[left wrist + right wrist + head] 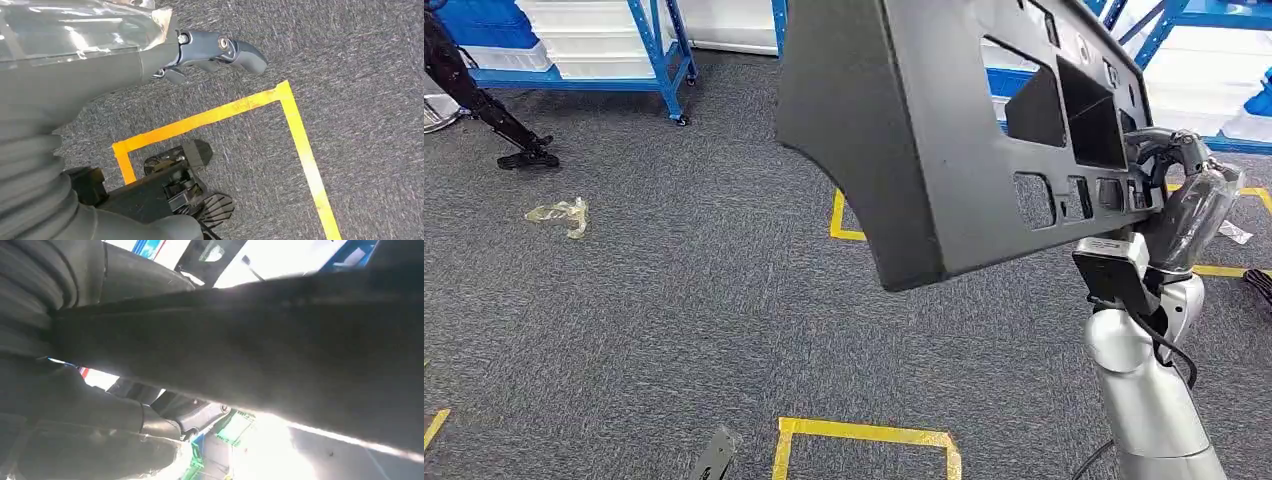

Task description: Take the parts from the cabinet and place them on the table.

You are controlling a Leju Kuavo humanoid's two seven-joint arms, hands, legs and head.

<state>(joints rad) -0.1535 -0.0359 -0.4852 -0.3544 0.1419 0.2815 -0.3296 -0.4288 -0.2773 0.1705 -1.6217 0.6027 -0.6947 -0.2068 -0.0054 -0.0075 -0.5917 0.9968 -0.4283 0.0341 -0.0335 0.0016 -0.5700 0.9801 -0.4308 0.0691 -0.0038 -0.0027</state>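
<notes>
Right hand [1176, 190] gripped the right edge of a large dark plastic panel [944, 130], held up tilted over grey carpet [674, 300]. Left hand [210, 52] hung above the carpet, fingers loosely curled, holding nothing. Blue racks [659, 50] with white bins [589, 40] stood behind. Yellow tape [864, 435] marked the floor.

Grey carpet [674, 300] carries yellow tape [864, 432] outlines, a crumpled clear wrapper [559, 213], and blue shelving [649, 50] behind.
</notes>
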